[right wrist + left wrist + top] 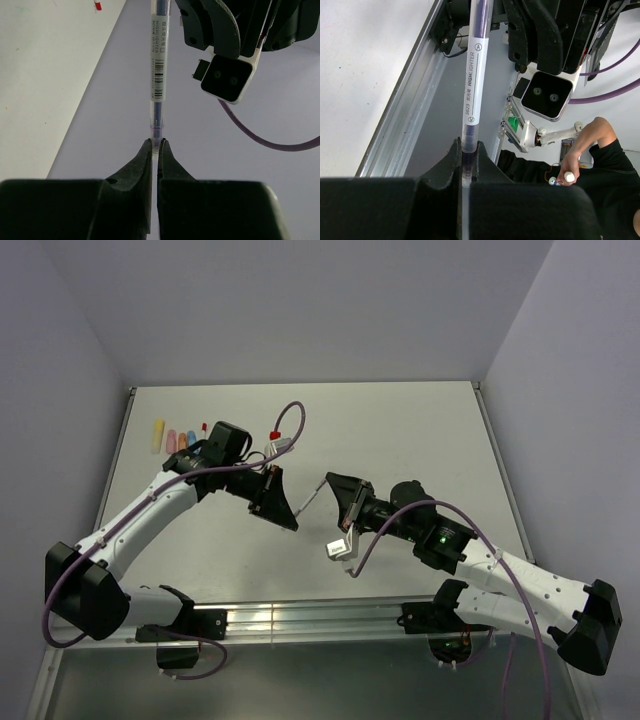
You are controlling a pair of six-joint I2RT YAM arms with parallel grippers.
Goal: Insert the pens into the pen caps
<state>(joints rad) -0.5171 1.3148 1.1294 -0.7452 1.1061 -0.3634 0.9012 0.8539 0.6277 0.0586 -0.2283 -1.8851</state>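
Note:
A thin white pen labelled as a highlighter hangs above the table between my two grippers. My left gripper is shut on one end, where the dark purple part of the pen sits between the jaws of the left gripper. My right gripper is shut on the opposite, clear end of the same pen, pinched at the very tips of the right gripper. I cannot tell whether that clear end is a pen cap. More pens lie at the back left: yellow, pink and orange.
A tiny red cap lies by the row of pens, and another red piece is at the cable end on the left wrist's camera. A metal rail runs along the near table edge. Beyond the table, a person's hand holds a small white object.

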